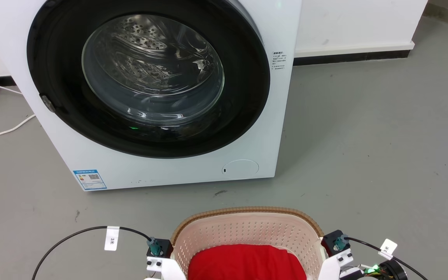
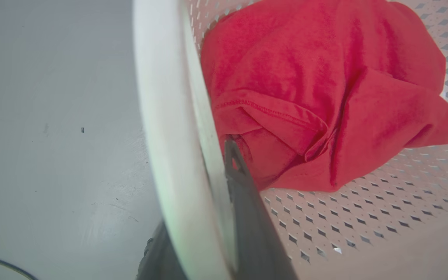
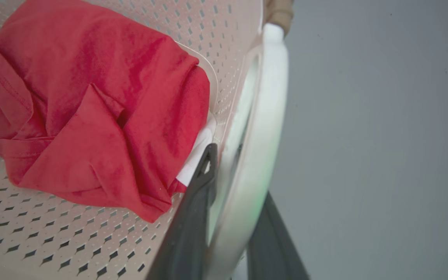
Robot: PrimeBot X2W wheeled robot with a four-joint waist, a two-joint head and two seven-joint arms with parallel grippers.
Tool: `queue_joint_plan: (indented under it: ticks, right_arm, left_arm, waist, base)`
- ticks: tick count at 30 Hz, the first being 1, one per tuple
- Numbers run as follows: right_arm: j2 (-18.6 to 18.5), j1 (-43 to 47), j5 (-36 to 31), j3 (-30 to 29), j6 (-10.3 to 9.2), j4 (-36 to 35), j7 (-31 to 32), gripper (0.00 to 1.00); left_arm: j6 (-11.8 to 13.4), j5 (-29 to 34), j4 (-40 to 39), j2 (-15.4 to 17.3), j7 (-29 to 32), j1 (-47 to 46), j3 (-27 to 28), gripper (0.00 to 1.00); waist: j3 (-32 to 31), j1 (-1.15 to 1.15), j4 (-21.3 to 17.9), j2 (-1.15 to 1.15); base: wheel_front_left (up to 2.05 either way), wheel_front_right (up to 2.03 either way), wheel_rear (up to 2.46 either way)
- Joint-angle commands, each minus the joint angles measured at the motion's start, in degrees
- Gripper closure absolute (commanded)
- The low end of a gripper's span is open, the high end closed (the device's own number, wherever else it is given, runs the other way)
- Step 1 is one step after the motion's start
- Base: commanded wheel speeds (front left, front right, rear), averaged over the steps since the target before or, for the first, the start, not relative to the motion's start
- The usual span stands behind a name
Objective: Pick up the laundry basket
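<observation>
A washing machine (image 1: 161, 97) stands on the floor (image 1: 364, 155). In front of it, a little apart, is the laundry basket (image 1: 247, 229), with a cloth (image 1: 247, 264) lying inside. The left claw (image 2: 208, 186) clasps the basket's left handle (image 2: 169, 116). The right claw (image 3: 239, 163) clasps the right handle (image 3: 263, 116).

A white front-loading washing machine (image 1: 169, 171) with a round, dark-rimmed glass door (image 1: 152, 74) stands at 11 o'clock on the grey floor (image 1: 364, 155). A white wall (image 1: 356, 23) with dark skirting (image 1: 348, 57) runs at 1 o'clock. A white cable (image 1: 4, 132) lies at 9 o'clock.
</observation>
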Motion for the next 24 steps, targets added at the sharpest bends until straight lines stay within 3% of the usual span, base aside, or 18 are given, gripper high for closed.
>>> queue_joint_plan:
  ticks: [1,24]
  right_arm:
    - [2.6,-0.7,0.1,1.1,0.94,-1.1,-0.4,1.0]
    - [2.0,-1.1,3.5,4.5,0.94,-0.9,-0.9,1.0]
  left_arm:
    - [-1.8,-0.3,-2.0,-3.0,-0.7,-1.1,-0.7,1.0]
    - [-1.8,-3.3,-2.2,-2.1,-2.4,-2.1,-4.5,1.0]
  waist:
    - [0.0,0.01,0.0,0.0]
    - [0.6,0.01,-0.3,0.0]
  base:
    - [0.0,0.0,0.0]
    - [0.0,0.0,0.0]
